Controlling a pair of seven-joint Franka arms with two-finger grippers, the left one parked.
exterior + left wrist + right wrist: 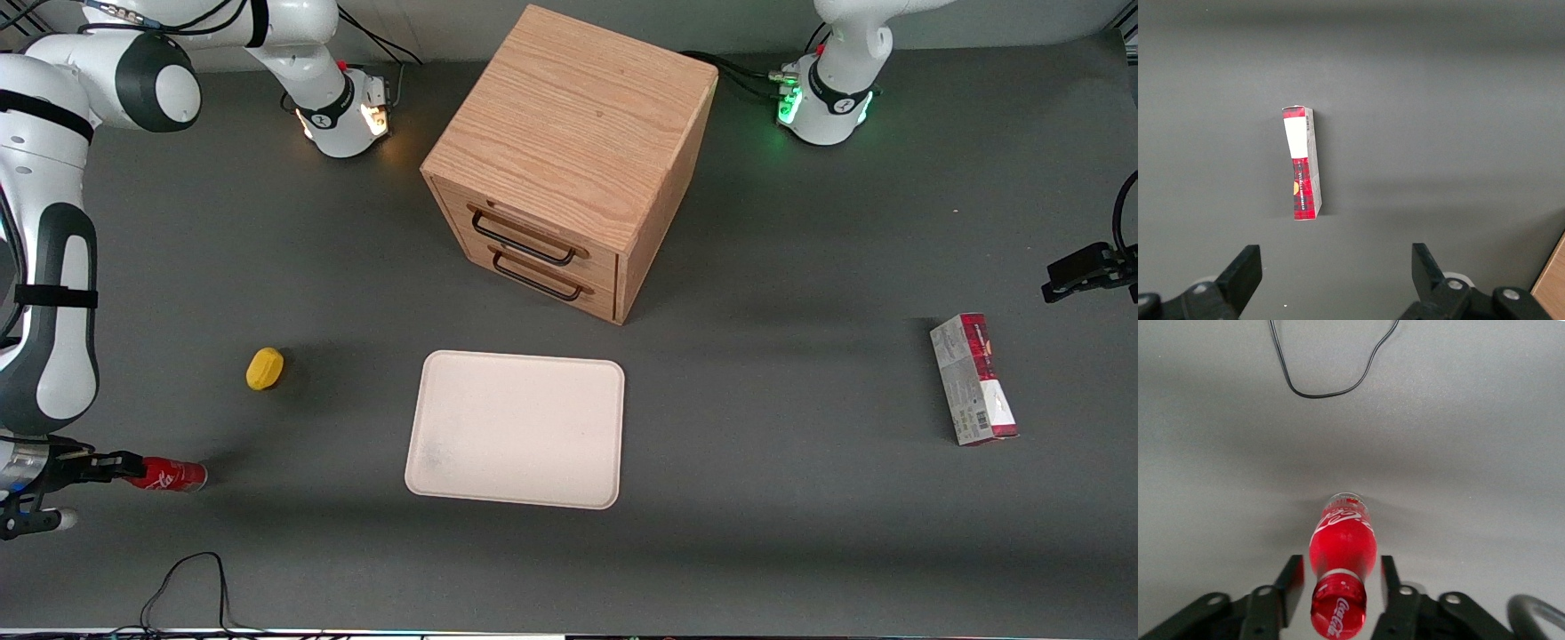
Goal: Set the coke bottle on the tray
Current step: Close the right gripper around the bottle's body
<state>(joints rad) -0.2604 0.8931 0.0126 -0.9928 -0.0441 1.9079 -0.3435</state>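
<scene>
Open pincer [1338, 583] straddles "Coca-Cola"-lettered coke bottle [1341, 550].

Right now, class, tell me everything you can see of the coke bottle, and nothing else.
The coke bottle is small, glossy and red, plastic by its shine, with white script lettering and a red cap. It stands upright on the dark table at the working arm's end, nearer the front camera than the yellow lump and apart from the tray. The gripper straddles its neck end with fingers open on both sides, not visibly touching it.
</scene>
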